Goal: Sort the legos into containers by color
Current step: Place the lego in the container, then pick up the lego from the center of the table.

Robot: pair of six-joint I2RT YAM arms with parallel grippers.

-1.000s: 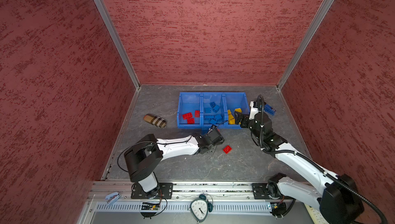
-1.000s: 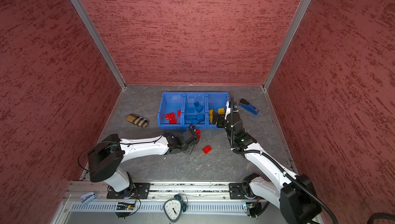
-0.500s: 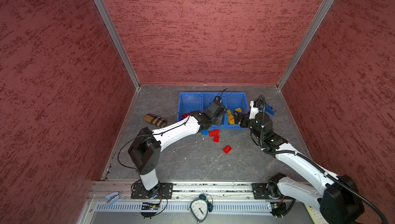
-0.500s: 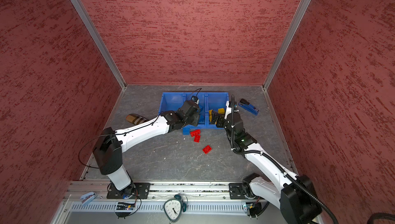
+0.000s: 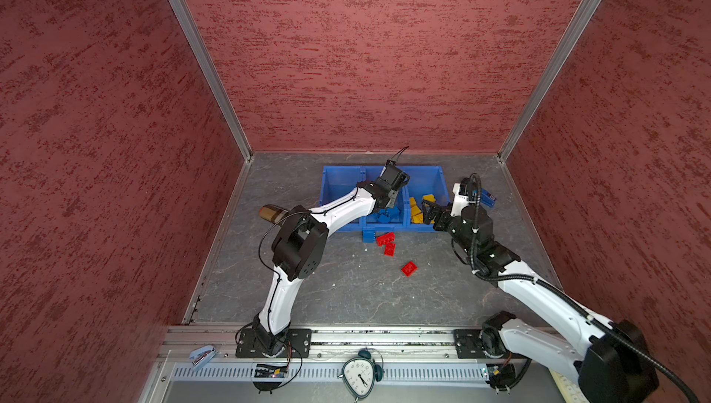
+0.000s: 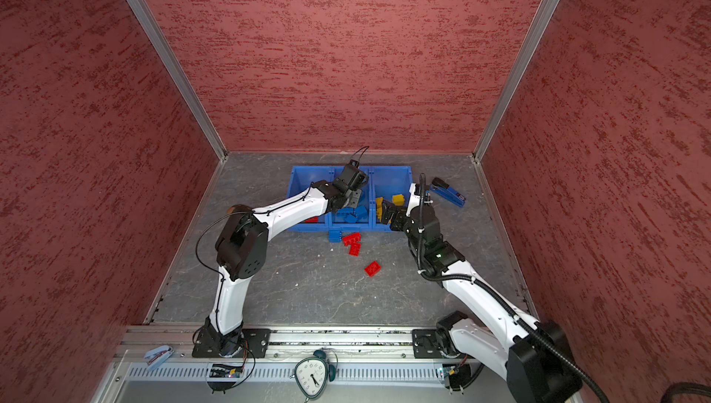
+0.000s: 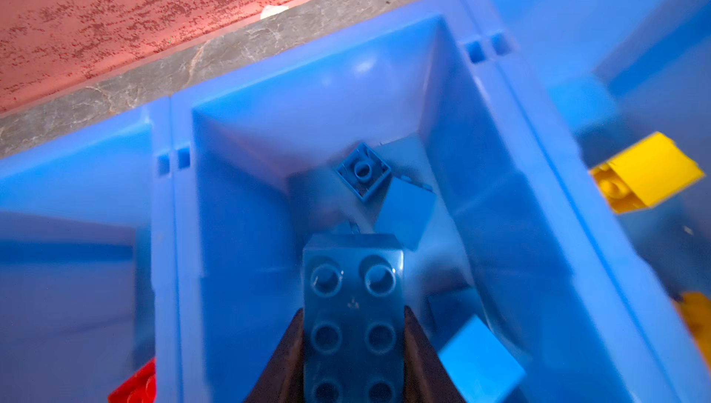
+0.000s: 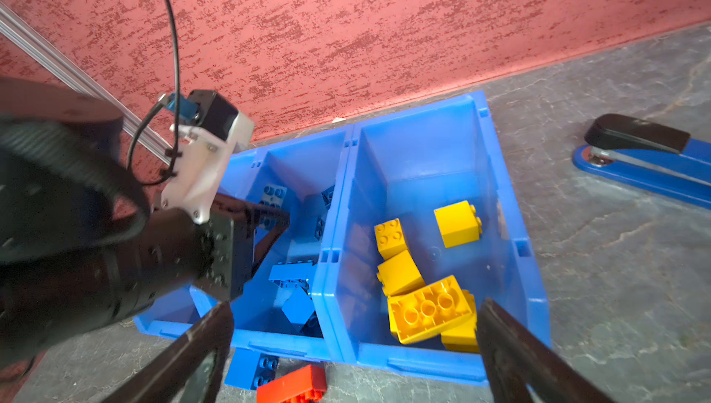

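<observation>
Left gripper (image 7: 354,343): fingers narrow, clamped on the two long sides of a long blue brick (image 7: 352,266). We judge that we are about to let it go.
Held brick's place: above the middle bin (image 7: 307,93) of the containers (image 5: 342,169), near the centre in both top views, over other blue bricks (image 7: 363,170).
Right gripper (image 8: 356,306): fingers spread wide and holding nothing, hanging at the front of the yellow bin (image 8: 423,143).
Risk, drop: released from this height, the brick may bounce off the pile into the yellow bin or onto the floor.
Risk, arms: our two wrists are near each other over neighbouring bins. A sideways swing by either could knock them together.
Risk, bins: our left forearm crosses the red bin (image 6: 304,185). A low withdrawal could catch the rim and drag all three joined bins.
Risk, leftovers: a loose blue brick (image 5: 368,235) lies against the bins' front wall, leaving one finger little room. Two red bricks (image 5: 385,238) touch, so taking one may nudge the other. A third red brick (image 5: 409,268) lies apart, below them in the frame.
Surface: grey marbled floor (image 5: 346,297), flat and matt. We expect bricks to slide on it.
Room: red textured walls (image 5: 365,54) on three sides, with metal corner posts (image 5: 199,54). A stapler (image 6: 448,191) lies right of the bins and a clock (image 5: 361,374) sits at the bottom edge.
</observation>
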